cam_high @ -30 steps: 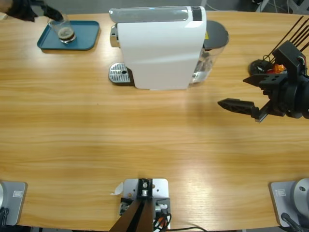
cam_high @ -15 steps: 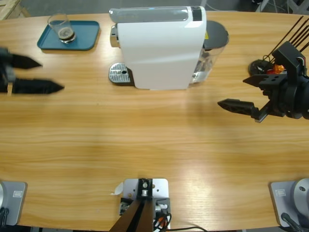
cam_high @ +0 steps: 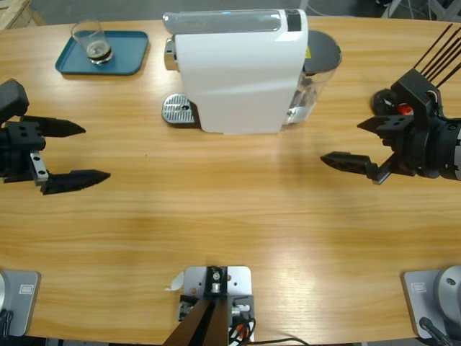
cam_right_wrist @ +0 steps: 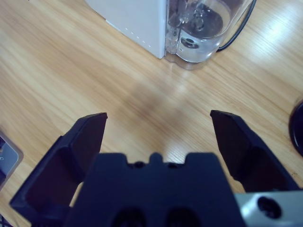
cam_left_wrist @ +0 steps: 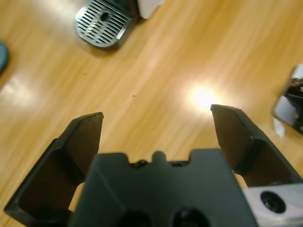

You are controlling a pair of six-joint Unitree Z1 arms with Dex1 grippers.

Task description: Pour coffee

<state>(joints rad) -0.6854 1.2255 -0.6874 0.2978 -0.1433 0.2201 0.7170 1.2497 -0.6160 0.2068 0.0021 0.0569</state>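
Both grippers are yours to read as spread wide and holding nothing. Your left gripper (cam_high: 83, 152) sits at nine o'clock on the table (cam_high: 230, 216), jaws pointing toward the middle, with only bare wood between them; its wrist view looks down on the grain and catches the round metal drip grate (cam_left_wrist: 102, 22) near the top edge. Your right gripper (cam_high: 346, 140) sits at three o'clock, jaws pointing toward the middle too, and its wrist view shows wood between the jaws with the clear water tank (cam_right_wrist: 203, 28) and the white corner of the machine (cam_right_wrist: 137, 19) beyond. You will find the machine (cam_high: 241, 68) at twelve o'clock, its drip grate (cam_high: 178, 109) just at its left foot. At about ten to eleven o'clock, in the far corner, a teal tray (cam_high: 104, 54) lies flat and a glass (cam_high: 92, 42) stands upright on it. The coffee (cam_high: 98, 52) is a shallow dark layer in the bottom of that glass, well apart from both grippers.
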